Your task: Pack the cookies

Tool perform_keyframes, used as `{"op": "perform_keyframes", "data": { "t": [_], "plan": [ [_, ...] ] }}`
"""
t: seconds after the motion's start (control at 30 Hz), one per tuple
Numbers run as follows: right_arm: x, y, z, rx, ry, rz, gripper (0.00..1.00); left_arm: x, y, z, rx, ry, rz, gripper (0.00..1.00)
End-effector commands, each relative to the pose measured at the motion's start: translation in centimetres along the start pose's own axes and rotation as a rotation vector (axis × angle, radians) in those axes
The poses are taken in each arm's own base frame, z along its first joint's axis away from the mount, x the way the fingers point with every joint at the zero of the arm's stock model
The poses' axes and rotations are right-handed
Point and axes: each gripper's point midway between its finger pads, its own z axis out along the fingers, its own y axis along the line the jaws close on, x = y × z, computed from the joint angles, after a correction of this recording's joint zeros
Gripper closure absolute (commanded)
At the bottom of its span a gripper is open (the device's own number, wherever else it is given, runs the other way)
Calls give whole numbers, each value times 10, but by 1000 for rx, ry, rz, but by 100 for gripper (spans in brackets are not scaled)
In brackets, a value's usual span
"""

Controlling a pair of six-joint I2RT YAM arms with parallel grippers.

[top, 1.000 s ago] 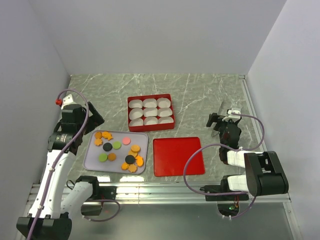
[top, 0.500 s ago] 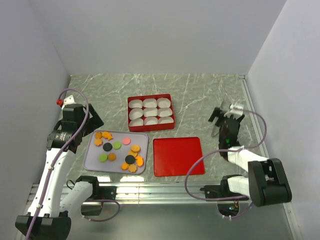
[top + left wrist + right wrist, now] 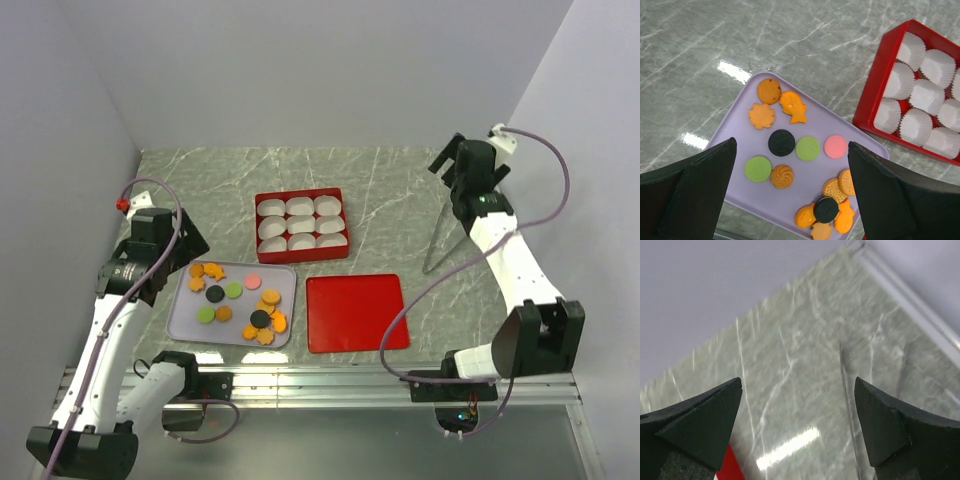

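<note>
The cookies (image 3: 258, 318) lie on a lavender tray (image 3: 180, 322) at the near left: orange flower, fish and round ones, plus green, black and pink discs. In the left wrist view a black cookie (image 3: 782, 142), a green one (image 3: 808, 148) and a pink one (image 3: 835, 146) sit mid-tray (image 3: 805, 120). My left gripper (image 3: 188, 243) hangs open above the tray's left part (image 3: 791, 145), holding nothing. My right gripper (image 3: 447, 160) is raised at the far right, open and empty (image 3: 797, 382), over bare marble.
A red box (image 3: 298, 193) with nine white paper cups stands behind the tray, also seen in the left wrist view (image 3: 880, 75). A flat red lid (image 3: 355, 312) lies right of the tray. Thin metal tongs (image 3: 438, 240) lie on the marble at the right (image 3: 846, 390).
The right arm has lifted from low at the near right and swung up toward the back right corner. The left arm has barely moved. Both grippers stay open.
</note>
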Motion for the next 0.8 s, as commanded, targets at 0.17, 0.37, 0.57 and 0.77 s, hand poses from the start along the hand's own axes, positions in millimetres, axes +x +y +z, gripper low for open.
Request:
{"op": "perform_keyframes", "data": {
  "t": [0.17, 0.37, 0.57, 0.77],
  "plan": [
    [106, -62, -43, 229, 613, -71, 0, -9, -13, -18, 58, -87, -16, 1],
    [176, -87, -74, 247, 924, -24, 0, -7, -16, -15, 59, -76, -8, 1],
    [203, -91, -71, 246, 997, -15, 0, -3, -19, -10, 67, -49, 13, 1],
    [214, -95, -47, 277, 1011, -35, 0, -3, -20, -10, 73, -46, 16, 1]
  ]
}}
